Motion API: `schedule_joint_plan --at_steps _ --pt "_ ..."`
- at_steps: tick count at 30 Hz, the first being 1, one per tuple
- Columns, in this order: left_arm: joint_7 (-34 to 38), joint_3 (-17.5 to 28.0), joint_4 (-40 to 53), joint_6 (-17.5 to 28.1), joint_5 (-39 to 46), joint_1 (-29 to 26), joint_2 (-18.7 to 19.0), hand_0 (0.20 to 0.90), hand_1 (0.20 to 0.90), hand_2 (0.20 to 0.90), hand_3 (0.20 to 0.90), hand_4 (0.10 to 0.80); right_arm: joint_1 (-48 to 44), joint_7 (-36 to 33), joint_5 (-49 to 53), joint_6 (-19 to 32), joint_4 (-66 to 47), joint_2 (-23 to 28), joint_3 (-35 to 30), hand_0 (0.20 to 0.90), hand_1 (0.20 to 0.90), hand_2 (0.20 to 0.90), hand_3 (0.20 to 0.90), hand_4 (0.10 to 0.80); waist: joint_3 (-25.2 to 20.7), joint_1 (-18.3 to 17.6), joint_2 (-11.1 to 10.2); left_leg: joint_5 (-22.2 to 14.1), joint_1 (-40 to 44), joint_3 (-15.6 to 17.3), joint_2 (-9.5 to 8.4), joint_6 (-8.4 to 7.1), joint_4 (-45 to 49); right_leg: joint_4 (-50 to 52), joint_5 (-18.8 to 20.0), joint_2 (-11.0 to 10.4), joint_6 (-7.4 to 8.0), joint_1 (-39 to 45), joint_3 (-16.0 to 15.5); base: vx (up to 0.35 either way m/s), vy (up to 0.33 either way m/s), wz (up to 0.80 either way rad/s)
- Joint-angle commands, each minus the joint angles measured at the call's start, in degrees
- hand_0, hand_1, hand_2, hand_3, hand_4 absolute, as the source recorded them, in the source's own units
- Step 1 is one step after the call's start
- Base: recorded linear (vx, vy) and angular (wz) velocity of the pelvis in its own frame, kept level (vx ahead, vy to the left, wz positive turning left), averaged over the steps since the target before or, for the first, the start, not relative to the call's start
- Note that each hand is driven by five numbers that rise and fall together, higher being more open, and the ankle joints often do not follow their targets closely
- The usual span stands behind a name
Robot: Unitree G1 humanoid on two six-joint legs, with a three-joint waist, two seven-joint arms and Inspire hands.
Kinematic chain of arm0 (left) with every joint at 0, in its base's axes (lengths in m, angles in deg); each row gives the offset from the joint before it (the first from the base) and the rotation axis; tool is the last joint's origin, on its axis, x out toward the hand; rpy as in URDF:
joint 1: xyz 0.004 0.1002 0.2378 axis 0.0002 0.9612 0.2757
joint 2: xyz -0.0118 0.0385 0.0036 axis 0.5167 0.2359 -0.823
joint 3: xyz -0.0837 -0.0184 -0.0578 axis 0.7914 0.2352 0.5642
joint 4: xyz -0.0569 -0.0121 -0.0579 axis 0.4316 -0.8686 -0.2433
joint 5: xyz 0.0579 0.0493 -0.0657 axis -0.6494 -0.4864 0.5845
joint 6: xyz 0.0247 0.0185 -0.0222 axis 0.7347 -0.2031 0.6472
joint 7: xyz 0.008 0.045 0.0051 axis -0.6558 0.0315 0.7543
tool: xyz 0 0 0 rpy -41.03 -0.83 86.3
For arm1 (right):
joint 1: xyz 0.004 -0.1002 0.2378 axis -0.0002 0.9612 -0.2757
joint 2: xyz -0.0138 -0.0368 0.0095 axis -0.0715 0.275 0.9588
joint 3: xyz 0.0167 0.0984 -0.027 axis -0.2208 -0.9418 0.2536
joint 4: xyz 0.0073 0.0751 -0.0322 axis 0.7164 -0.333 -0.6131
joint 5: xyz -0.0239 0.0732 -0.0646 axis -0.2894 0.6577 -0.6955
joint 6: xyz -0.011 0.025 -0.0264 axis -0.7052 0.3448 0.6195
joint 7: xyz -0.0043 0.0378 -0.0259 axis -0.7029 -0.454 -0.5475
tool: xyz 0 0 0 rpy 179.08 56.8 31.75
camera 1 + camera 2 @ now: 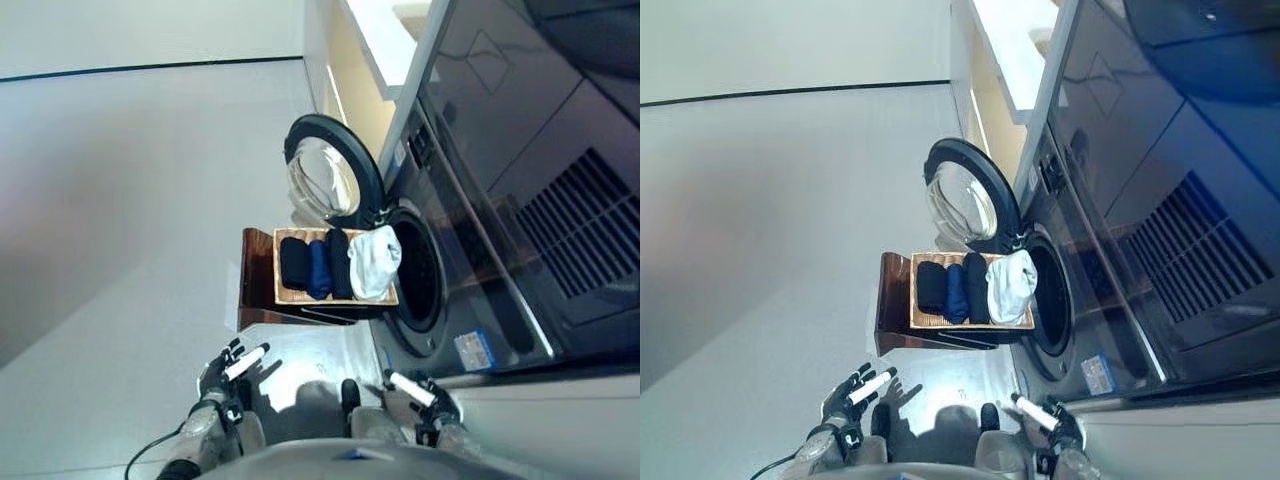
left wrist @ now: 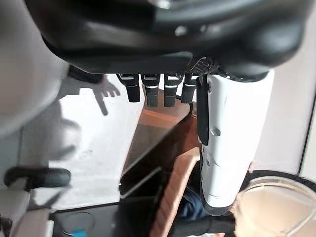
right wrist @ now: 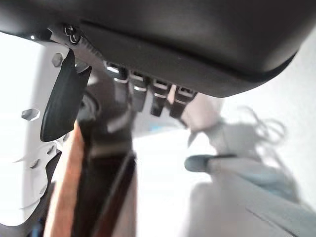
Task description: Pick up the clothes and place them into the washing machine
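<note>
Nearest, the left hand [image 1: 230, 368] and right hand [image 1: 425, 392] hover with fingers spread, empty; the basket [image 1: 285, 296] of clothes [image 1: 340, 262] lies farther ahead between them, beside the washing machine [image 1: 470, 250].

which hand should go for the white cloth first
Probably the right hand. The white cloth lies at the end of the basket nearest the washing machine, on the right hand's side. The left hand lines up with the dark clothes. Both hands are open and empty.
</note>
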Motion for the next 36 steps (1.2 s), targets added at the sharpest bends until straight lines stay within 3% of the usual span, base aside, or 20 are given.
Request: schedule_joint_plan --at_steps 1,3,5,7,14,18,20,21,23,24,27,29,34,36 --pt "-0.6 2.5 4.3 3.8 0.2 -0.2 1.3 0.900 0.900 0.900 0.900 0.800 2.8 -1.6 -0.5 3.3 -1.7 5.6 -2.6 0.900 0.900 0.900 0.900 0.800 -4.5 -0.2 0.4 11.6 -6.5 -5.0 1.25 -2.89 -5.0 -15.5 2.0 -3.6 3.69 16.9 3.3 0.395 0.294 -0.58" --pt "-0.6 2.3 4.1 3.6 -0.2 -0.2 1.3 0.900 0.900 0.900 0.900 0.800 2.7 -1.4 -0.6 3.0 -1.0 5.2 -3.0 0.900 0.900 0.900 0.900 0.800 -5.2 -0.2 0.0 10.7 -6.3 -4.0 -0.09 -2.10 -3.8 -15.2 2.7 -6.0 5.02 17.8 3.7 0.246 0.223 -0.48" --pt "-0.5 2.4 4.2 3.8 -0.9 -0.7 2.0 0.900 0.900 0.900 0.900 0.800 2.1 -1.3 0.1 2.7 0.1 4.5 -3.9 0.900 0.900 0.900 0.900 0.800 -6.0 0.0 -0.9 8.2 -6.2 -2.3 -2.15 -0.13 -1.1 -12.7 7.4 -9.0 6.94 16.3 4.1 0.210 0.184 -0.33" --pt "-0.2 3.1 5.0 3.8 -0.6 -0.7 3.1 0.900 0.900 0.900 0.900 0.800 1.4 -1.1 -0.1 2.5 -1.1 4.1 -2.9 0.900 0.900 0.900 0.900 0.800 -6.5 0.1 -1.7 6.6 -5.3 -0.2 -3.36 0.96 -0.5 -10.9 11.6 -10.6 7.96 14.0 5.0 0.129 0.146 -0.47" --pt "0.3 3.1 4.5 3.9 -2.1 -1.4 4.2 0.900 0.900 0.900 0.900 0.800 0.5 -1.3 0.4 2.2 -1.6 2.8 -3.3 0.900 0.900 0.900 0.900 0.800 -8.3 -0.7 -2.6 2.0 -4.8 2.3 -7.45 3.09 2.6 -11.4 24.5 -15.6 9.94 14.6 4.0 0.140 0.132 -0.17" --pt "0.2 3.1 4.2 3.6 -2.4 -0.9 4.1 0.900 0.900 0.900 0.900 0.800 0.4 -1.5 0.5 2.2 -2.6 3.0 -3.8 0.900 0.900 0.900 0.900 0.800 -8.7 -0.5 -2.2 0.0 -2.8 3.3 -9.59 4.76 2.1 -8.6 29.8 -18.1 9.26 13.4 1.8 0.122 0.185 -0.08" --pt "0.1 3.2 4.1 3.6 -2.3 -0.7 4.0 0.900 0.900 0.900 0.900 0.800 0.4 -1.5 0.4 2.1 -2.6 3.1 -3.8 0.900 0.900 0.900 0.900 0.800 -8.5 -0.4 -1.8 -0.8 -1.9 3.4 -10.10 5.36 2.1 -6.4 29.6 -18.5 8.48 12.8 1.0 0.101 0.234 -0.23" --pt "-0.1 3.4 4.6 3.1 -2.3 -0.4 4.1 0.900 0.900 0.900 0.900 0.800 0.2 -1.6 0.4 2.2 -3.8 3.1 -3.5 0.900 0.900 0.900 0.900 0.800 -7.6 -0.8 -1.0 -2.0 -0.4 3.3 -10.79 6.76 2.2 -1.2 29.4 -18.0 7.11 10.3 0.5 0.119 0.293 -0.30" --pt "-0.2 3.5 4.7 2.9 -2.6 -0.4 4.3 0.900 0.900 0.900 0.900 0.800 0.3 -1.6 0.5 2.3 -4.2 3.0 -3.4 0.900 0.900 0.900 0.900 0.800 -7.0 -1.1 -0.7 -2.5 0.6 3.4 -11.17 7.35 2.3 0.9 28.7 -17.7 6.60 9.4 -0.2 0.129 0.257 -0.10" --pt "-0.3 3.9 4.7 2.7 -2.9 -0.3 4.6 0.900 0.900 0.900 0.900 0.800 0.6 -1.4 0.4 2.4 -5.2 2.8 -2.9 0.900 0.900 0.900 0.900 0.800 -6.4 -1.3 -0.5 -3.5 2.9 4.2 -11.59 7.76 1.6 1.6 27.2 -18.3 6.33 7.2 -3.7 0.150 0.141 0.19" --pt "-0.3 4.3 4.7 2.7 -2.8 -0.7 4.8 0.900 0.900 0.900 0.900 0.800 0.6 -1.4 0.5 2.4 -5.8 2.8 -2.9 0.900 0.900 0.900 0.900 0.800 -5.6 -2.0 -0.5 -4.2 4.5 4.2 -11.31 7.30 1.0 -1.0 23.8 -18.3 6.06 5.2 -6.6 0.144 0.054 0.00" --pt "0.1 4.2 4.0 3.0 -2.5 -1.4 4.9 0.900 0.900 0.900 0.900 0.800 0.4 -1.7 1.3 2.6 -5.6 2.7 -3.2 0.900 0.900 0.900 0.900 0.800 -4.8 -3.3 -1.2 -5.4 6.1 3.4 -11.34 6.07 0.5 -9.7 22.0 -18.6 7.20 2.8 -8.0 0.223 -0.092 0.05" --pt "0.3 4.6 2.8 3.2 -2.9 -1.6 4.5 0.900 0.900 0.900 0.900 0.800 0.7 -1.9 1.0 2.6 -5.5 2.3 -3.6 0.900 0.900 0.900 0.900 0.800 -3.2 -5.7 -2.1 -8.2 12.3 1.9 -10.32 4.36 -1.4 -20.2 27.4 -19.1 10.42 -2.7 -8.7 0.235 -0.079 -0.20" --pt "0.3 4.9 2.8 3.2 -3.0 -1.3 4.4 0.900 0.900 0.900 0.900 0.800 1.2 -1.8 0.8 2.5 -5.7 2.1 -3.6 0.900 0.900 0.900 0.900 0.800 -2.9 -6.1 -2.5 -8.8 14.3 1.2 -9.81 3.85 -2.2 -21.0 29.2 -18.4 10.63 -3.2 -7.8 0.206 -0.081 0.27"
